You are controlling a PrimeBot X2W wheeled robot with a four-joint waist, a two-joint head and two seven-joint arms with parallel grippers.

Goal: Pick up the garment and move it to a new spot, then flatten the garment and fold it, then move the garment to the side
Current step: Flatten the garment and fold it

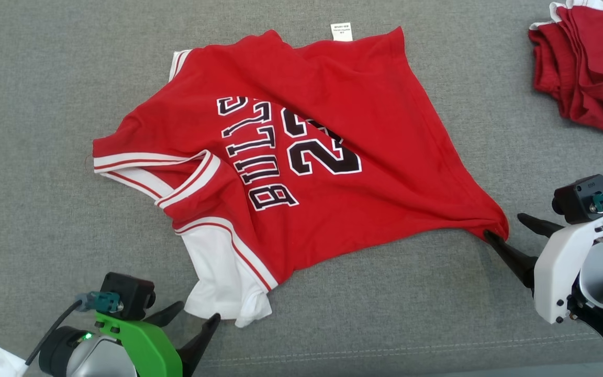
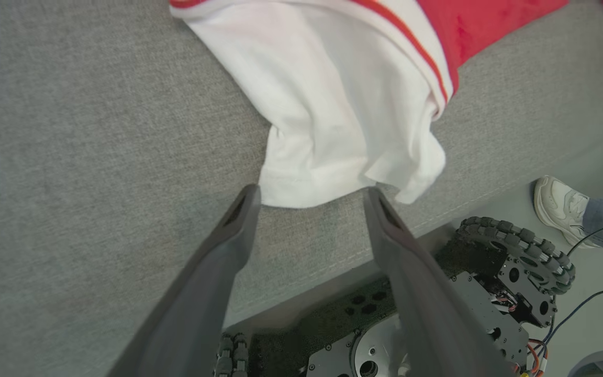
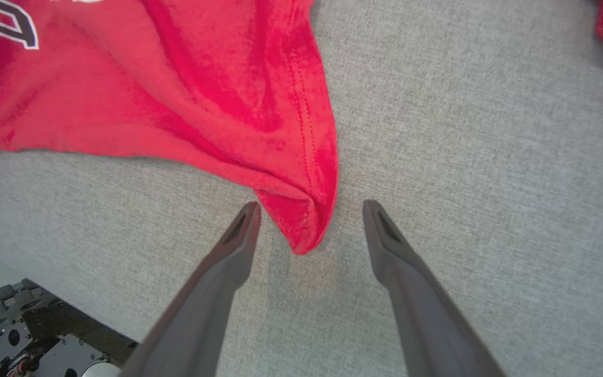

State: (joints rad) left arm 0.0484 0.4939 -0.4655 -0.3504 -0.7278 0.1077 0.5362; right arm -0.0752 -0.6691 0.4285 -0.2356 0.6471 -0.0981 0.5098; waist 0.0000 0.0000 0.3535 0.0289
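The garment (image 1: 333, 131), a red jersey with white-and-red trim, lies crumpled on the grey table (image 1: 45, 78), roughly in the middle of the head view. A diagonal crease runs through its printed number: a 2 reads clearly, while the next digit is partly swallowed by the fold. The lettering lies sideways. A small white label (image 1: 341, 31) sticks out at the far edge, its print too small to read. At the top right, a second red pile (image 1: 589, 68) is cut off by the frame.

The left pincer (image 1: 199, 310) stands wide, holding nothing. In the left wrist view the bunched white sleeve (image 2: 333, 120) ends right at the tips of this pincer (image 2: 312, 191), its hem spanning the gap between the 2 fingers. Whether cloth touches either tip cannot be told.

The right pincer (image 1: 504, 225) is also wide and empty. In the right wrist view the jersey's pointed red corner (image 3: 301, 230) reaches down between the tips of this pincer (image 3: 311, 204), nearer the left-hand finger in that view.

A person's pale shoe (image 2: 558, 204) shows on the floor beyond the table's edge.
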